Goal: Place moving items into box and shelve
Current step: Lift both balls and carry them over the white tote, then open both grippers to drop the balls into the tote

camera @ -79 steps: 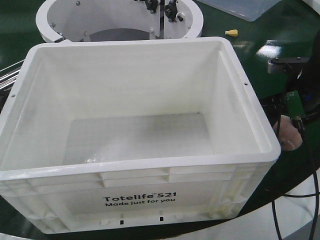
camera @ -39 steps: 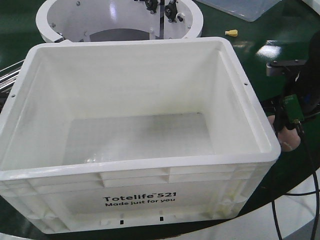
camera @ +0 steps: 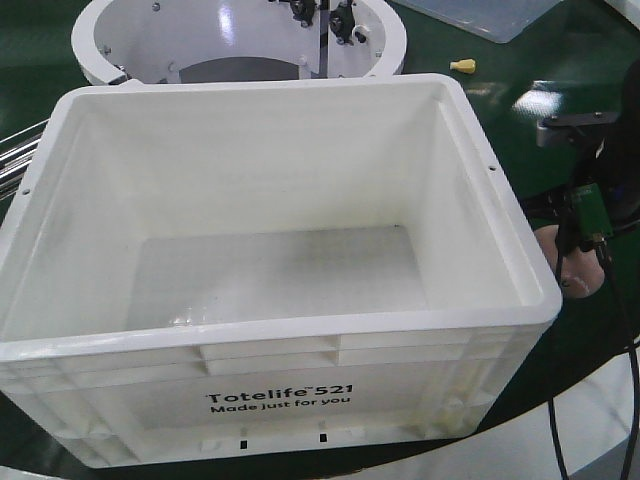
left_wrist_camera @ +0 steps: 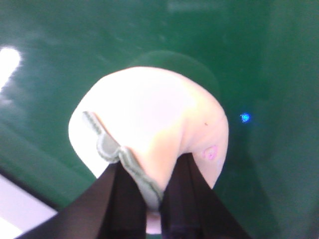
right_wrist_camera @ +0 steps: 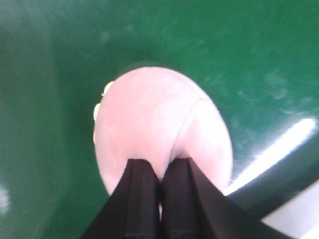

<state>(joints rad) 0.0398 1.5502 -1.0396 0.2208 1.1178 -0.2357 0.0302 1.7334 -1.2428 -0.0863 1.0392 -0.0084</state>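
My left gripper [left_wrist_camera: 149, 167] pinches the cream lump [left_wrist_camera: 154, 112] over the green tabletop [left_wrist_camera: 259, 59]; my right gripper [right_wrist_camera: 159, 167] pinches the pink ball [camera: 578, 268] just beside the right rim of the open-topped white Totelife box [camera: 280, 400]

The counter [camera: 560, 60] was glossy dark green, with a white band [camera: 595, 430] along its near right edge. The white box [camera: 270, 400] stood on it. Behind the box sat a white ring-shaped housing [camera: 90, 50]. A small yellow piece [camera: 462, 66] lay by the box's far right corner, and a pale translucent sheet [camera: 480, 15] lay farther back. A pinkish ball [camera: 578, 268] was just beside the box's right wall, and a cream lump [left_wrist_camera: 149, 119] showed against the green. Whether either touched the counter could not be told.
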